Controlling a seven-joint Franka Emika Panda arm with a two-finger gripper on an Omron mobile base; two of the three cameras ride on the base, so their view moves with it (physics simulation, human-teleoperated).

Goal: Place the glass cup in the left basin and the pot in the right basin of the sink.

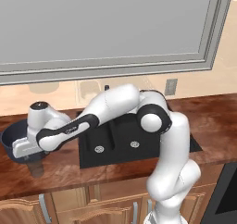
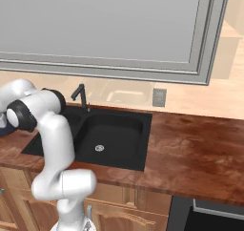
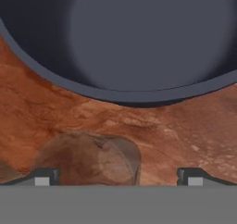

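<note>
A white arm (image 2: 50,130) rose from the lower left and bent away past the left edge of the frame, crossing in front of the left basin (image 2: 71,122) of the matte black sink (image 2: 145,144). The right basin (image 2: 112,134), the wider of the two, lay open to view with a round silver drain (image 2: 99,148) on its floor. A slim black faucet (image 2: 81,96) stood at the sink's far edge. The reddish-brown wooden surface (image 2: 195,153) stretched right of the sink. A grey outlet plate (image 2: 159,97) sat on the pale wall behind, beneath a large grey-framed window (image 2: 109,25). Wooden cabinet fronts (image 2: 128,211) ran below the surface. A sliver of dark blue (image 2: 4,127) showed at the left edge, too little to identify.
</note>
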